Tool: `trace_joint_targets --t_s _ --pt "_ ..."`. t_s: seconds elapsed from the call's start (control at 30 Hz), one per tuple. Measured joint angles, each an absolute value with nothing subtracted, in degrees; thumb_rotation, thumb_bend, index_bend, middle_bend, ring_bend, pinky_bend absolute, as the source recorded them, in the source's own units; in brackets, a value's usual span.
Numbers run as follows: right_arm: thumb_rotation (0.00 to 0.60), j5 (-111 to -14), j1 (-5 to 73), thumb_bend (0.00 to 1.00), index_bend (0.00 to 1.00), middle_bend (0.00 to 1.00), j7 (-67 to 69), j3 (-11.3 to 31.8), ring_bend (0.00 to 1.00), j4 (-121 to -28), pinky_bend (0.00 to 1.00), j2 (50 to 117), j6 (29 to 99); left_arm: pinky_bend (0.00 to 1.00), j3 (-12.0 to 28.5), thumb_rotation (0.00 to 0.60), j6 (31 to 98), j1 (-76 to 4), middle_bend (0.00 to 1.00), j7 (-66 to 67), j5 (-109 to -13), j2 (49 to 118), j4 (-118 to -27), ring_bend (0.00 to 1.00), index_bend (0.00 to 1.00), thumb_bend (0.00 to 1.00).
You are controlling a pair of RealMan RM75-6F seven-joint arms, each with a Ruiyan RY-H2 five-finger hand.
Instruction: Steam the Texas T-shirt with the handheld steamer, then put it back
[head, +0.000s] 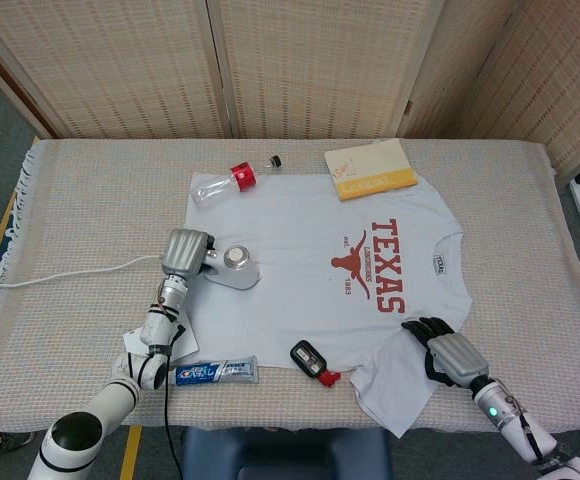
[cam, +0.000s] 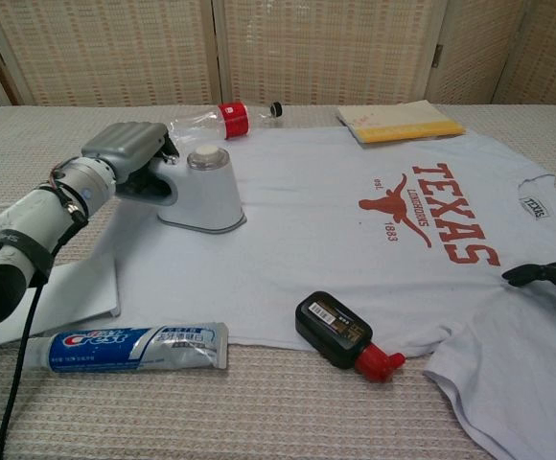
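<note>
Steamer on the shirt's hem, handle in the left hand

The T-shirt, soft and limp, lies flat on the counter; the steamer, rigid and probably weighty, stands on it, left hand gripping its handle, right hand resting open-fingered on the sleeve.

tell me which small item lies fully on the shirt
None: the black bottle with the red cap lies only partly on the T-shirt; the toothpaste tube lies off its edge.

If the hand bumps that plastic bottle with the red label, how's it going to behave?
The plastic bottle lies on its side at the T-shirt's edge, so it would probably roll. It looks clear and empty, so likely light and easily knocked away.
</note>
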State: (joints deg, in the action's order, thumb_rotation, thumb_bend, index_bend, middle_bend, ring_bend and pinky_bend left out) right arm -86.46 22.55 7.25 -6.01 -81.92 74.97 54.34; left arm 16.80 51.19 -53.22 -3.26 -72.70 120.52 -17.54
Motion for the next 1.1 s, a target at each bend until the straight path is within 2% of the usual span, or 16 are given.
trace_joint_targets --t_s 0.17,0.33,0.53,0.87,1.1 --pt "0.492 -86.5 22.6 1.00 0.00 0.06 7.5 -6.0 0.00 -81.9 0.02 74.9 54.3 0.69 18.3 0.600 50.4 -51.8 1.00 -6.6 -70.8 119.4 -15.4 0.86 0.95 0.43" --pt "0.493 -86.8 22.8 1.00 0.00 0.06 7.8 -6.1 0.00 -81.6 0.02 75.1 54.1 0.69 18.5 0.600 53.8 -50.8 1.00 -10.7 -71.0 117.7 -17.6 0.86 0.95 0.43" --pt "0.494 -86.8 22.6 1.00 0.00 0.06 8.2 -6.1 0.00 -81.5 0.02 75.0 54.5 0.69 18.6 0.600 55.9 -52.1 1.00 -9.7 -71.5 118.0 -20.0 0.86 0.95 0.43" --pt "0.493 -86.2 22.0 1.00 0.00 0.06 8.2 -6.2 0.00 -81.8 0.02 74.4 54.9 0.70 16.4 0.600 55.6 -53.7 1.00 -5.4 -73.1 123.4 -15.5 0.85 0.94 0.43" --pt "0.494 -85.9 22.2 1.00 0.00 0.06 8.0 -6.0 0.00 -82.0 0.02 74.6 54.4 0.70 13.9 0.600 57.8 -52.4 1.00 -7.2 -75.5 124.2 -14.2 0.85 0.94 0.43"
